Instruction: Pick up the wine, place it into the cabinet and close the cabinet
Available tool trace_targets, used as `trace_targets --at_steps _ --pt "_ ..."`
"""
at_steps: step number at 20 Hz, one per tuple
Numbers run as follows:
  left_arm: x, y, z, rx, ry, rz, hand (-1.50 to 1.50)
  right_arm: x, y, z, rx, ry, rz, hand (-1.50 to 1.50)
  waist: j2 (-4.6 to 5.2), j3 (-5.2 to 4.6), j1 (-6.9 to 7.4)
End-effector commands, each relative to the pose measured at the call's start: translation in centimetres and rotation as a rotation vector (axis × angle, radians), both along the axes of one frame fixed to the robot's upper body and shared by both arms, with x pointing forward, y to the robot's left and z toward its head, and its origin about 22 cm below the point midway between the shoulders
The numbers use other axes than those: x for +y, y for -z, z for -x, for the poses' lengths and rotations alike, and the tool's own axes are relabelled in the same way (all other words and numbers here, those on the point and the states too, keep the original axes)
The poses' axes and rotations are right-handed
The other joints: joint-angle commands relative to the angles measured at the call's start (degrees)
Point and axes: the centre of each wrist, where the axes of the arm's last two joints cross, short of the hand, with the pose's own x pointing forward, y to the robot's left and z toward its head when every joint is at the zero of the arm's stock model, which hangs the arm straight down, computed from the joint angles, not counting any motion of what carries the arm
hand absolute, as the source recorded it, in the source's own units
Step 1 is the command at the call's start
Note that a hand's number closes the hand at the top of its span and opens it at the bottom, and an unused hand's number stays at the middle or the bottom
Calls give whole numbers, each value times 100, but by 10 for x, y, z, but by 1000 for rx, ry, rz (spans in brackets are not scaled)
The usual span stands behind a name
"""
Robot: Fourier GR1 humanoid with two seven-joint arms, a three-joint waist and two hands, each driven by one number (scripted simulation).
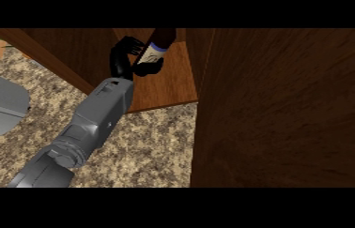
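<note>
— Hand first: which one, and what is it doing?

— Left hand [128, 58], as far as I can tell from where the forearm enters at the lower left. My fingers are half open to the left of the wine [154, 49], thumb on the near side, over its pale label.

— Where is the wine?

— Inside the cabinet [166, 81], over its wooden floor board and close to the back. It leans a little, dark neck pointing away from me toward the rear wall. Whether its base touches the board I cannot tell; my hand hides it.

— And the arm?

— My grey forearm [97, 114] runs up from the lower left, across the bench [145, 142], over the front edge of the board and into the cabinet.

— What else shows?

— A cabinet side wall slants along the left of the opening. On the right a broad dark wooden door [277, 110] fills the view from top to bottom, standing open. At the left edge, on the speckled bench, lies part of something grey [10, 105] that I cannot identify.
</note>
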Motion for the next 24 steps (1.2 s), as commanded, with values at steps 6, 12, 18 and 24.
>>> trace_targets --at_steps 6,12,18,24 --pt "25 3 0 61 -19 3 -150 2 2 2 -13 -28 -2 -150 47 -15 50" --pt "41 6 2 58 -5 21 -150 1 2 9 -3 -20 -6 -150 3 -23 32" --pt "47 8 3 25 66 -25 -150 1 1 11 -22 -23 -7 -150 -65 -15 177" --pt "33 -8 -5 -19 318 64 -150 1 -3 11 -1 -19 -13 -150 -154 -19 317"
